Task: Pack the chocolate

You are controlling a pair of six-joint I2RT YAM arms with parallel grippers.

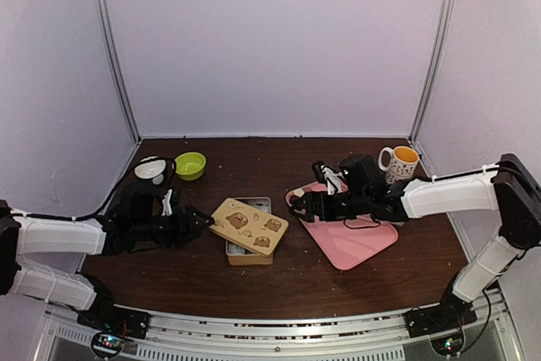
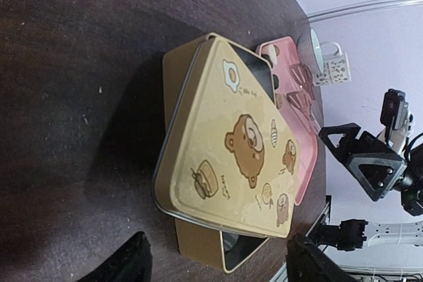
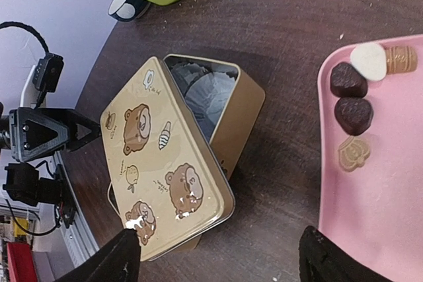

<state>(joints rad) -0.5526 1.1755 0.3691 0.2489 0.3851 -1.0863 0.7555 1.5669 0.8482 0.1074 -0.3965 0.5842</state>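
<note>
Both gape empty: the right tool [image 1: 296, 207] has the chocolate [image 3: 348, 100] off to its right on the pink tray [image 3: 377, 229]; the left tool [image 1: 203, 220] faces the tin [image 3: 241, 117] and its skewed lid [image 1: 249, 226], presumably to clear it.

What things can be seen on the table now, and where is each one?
tin: one, tan, middle of the table
lid: one, tan with bear drawings, lying askew on the tin
tray: one, pink, right of the tin
chocolates: five; two dark brown, two light brown, one white; on the tray near its edge
mug: one, white, orange inside, back right
bowl: one, green, back left
cup: one, dark outside, white inside, beside the bowl
table: one, dark brown
left gripper: open, left of the tin
right gripper: open, over the tray's left edge
</note>
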